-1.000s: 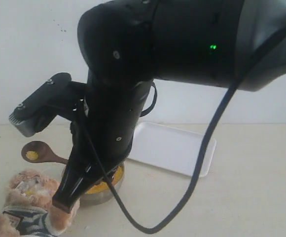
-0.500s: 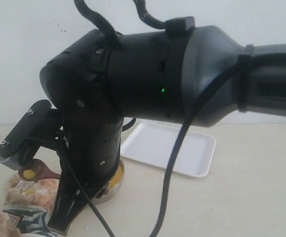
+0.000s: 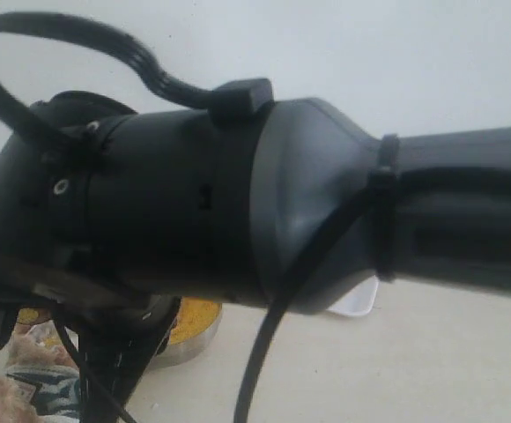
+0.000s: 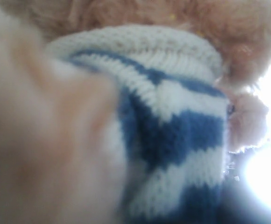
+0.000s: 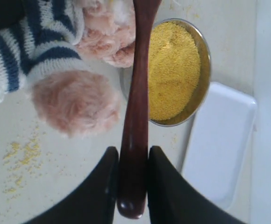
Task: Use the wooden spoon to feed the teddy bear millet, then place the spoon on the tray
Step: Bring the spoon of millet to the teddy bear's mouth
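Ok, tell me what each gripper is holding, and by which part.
Right gripper: the wooden spoon, pinched near the end of its handle. Left gripper: not visible; its camera shows only the teddy bear close up, so it cannot be told.

A plain white wall is standing at the far side, meeting a pale cream tabletop that is spreading near and right. Soft, even light is falling on both.
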Controlling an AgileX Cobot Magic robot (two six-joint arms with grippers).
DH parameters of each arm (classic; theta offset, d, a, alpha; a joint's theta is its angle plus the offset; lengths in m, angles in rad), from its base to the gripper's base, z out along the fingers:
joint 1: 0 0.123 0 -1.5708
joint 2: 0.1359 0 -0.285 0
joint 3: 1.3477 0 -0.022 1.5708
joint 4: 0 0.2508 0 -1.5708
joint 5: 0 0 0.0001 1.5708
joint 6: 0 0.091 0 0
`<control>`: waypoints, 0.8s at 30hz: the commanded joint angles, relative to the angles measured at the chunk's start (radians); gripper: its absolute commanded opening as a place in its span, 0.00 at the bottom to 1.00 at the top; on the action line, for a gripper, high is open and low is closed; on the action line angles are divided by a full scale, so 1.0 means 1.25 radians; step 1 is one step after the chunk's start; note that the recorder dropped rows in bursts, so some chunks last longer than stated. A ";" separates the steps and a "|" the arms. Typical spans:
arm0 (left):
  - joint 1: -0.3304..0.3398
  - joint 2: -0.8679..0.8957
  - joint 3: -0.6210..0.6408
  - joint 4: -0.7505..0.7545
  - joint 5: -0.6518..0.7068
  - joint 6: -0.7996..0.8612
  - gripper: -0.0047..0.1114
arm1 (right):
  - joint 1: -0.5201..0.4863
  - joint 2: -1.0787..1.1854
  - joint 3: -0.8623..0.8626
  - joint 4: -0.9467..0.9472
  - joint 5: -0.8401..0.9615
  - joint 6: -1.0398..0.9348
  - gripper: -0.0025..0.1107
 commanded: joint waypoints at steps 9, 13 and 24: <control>-0.003 -0.008 0.004 -0.009 0.026 -0.002 0.08 | 0.007 -0.004 -0.004 -0.084 0.054 0.025 0.02; -0.003 -0.008 0.004 -0.009 0.026 -0.002 0.08 | 0.007 -0.004 -0.004 -0.101 0.052 0.026 0.02; -0.003 -0.008 0.004 -0.019 0.026 0.004 0.08 | 0.026 0.002 -0.004 -0.199 0.055 0.029 0.02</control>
